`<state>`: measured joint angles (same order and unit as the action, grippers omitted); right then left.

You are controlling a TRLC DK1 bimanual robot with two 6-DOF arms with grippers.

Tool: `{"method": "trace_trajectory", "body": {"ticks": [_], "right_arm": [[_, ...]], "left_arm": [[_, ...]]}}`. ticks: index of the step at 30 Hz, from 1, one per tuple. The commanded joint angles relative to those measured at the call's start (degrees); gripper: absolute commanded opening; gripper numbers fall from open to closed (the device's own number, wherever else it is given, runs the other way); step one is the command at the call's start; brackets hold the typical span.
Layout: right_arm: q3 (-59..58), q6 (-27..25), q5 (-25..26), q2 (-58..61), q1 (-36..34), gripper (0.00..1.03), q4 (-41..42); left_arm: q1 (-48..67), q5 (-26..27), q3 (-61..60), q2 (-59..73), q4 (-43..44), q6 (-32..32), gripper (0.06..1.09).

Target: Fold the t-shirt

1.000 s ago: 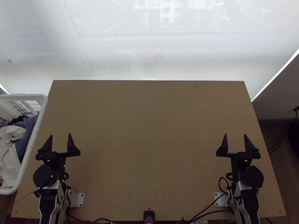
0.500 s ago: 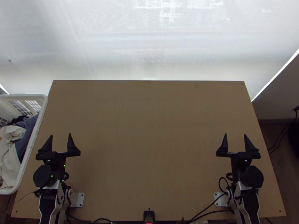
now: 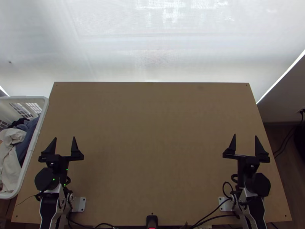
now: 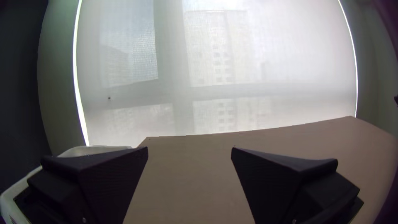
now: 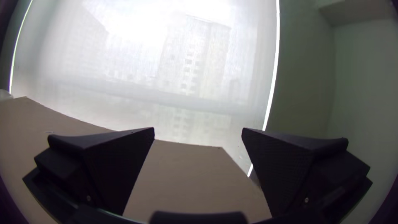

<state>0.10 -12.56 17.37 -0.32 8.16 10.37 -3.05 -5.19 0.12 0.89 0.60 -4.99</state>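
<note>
At nine and three o'clock on the table [image 3: 152, 152], the left end effector [image 3: 65, 137] and right end effector [image 3: 245, 135] stand wide open, unladen. Farther out at nine, the t-shirt presumably lies among bunched clothes [image 3: 9, 164]; I cannot tell which. Fetching comes first: the left should clear the basket [image 3: 7, 196] wall and lift one garment, avoiding snags.

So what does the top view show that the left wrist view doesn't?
Top view: a crumpled cream cloth, a dark blue cloth and a flat silver metal base plate.

Left wrist view: a tall pale building through the blind.

Both: the light wooden table, the white plastic basket, the sheer white blind and the black left end effector, open.
</note>
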Motion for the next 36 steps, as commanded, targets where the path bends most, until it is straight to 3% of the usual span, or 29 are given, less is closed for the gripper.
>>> {"method": "trace_trajectory", "body": {"ticks": [1,6,11,19,24,28,33,36], "right_arm": [[0.5,-16.4,13.6,0.0,9.9,0.98,7.1],[5.2,-15.4,14.0,4.9,9.1,0.96,6.6],[17.6,-8.9,17.4,21.1,9.2,0.96,3.8],[44.3,8.8,17.7,40.3,10.4,0.98,-22.0],[51.8,15.3,17.6,45.8,10.6,0.98,-33.4],[57.3,22.4,17.6,50.4,9.1,0.98,-43.2],[61.5,23.0,17.6,55.4,9.8,0.98,-50.4],[61.9,23.7,16.6,55.9,7.8,0.98,-50.5]], "left_arm": [[-1.4,-0.9,0.1,0.5,-0.2,-8.4,1.04],[-1.6,-5.2,5.8,6.5,-5.0,-5.8,1.04],[-3.2,-8.7,17.1,21.9,-7.8,-1.2,1.04],[-7.2,-10.1,43.7,42.4,-21.0,8.1,1.04],[-16.4,-10.1,54.3,48.9,-21.3,16.2,1.04],[-23.5,-9.8,59.5,55.5,-20.7,17.6,1.03],[-32.1,-9.8,62.6,63.5,-20.7,17.3,1.03],[-37.0,-8.7,62.4,69.0,-16.8,17.6,1.03]]}}
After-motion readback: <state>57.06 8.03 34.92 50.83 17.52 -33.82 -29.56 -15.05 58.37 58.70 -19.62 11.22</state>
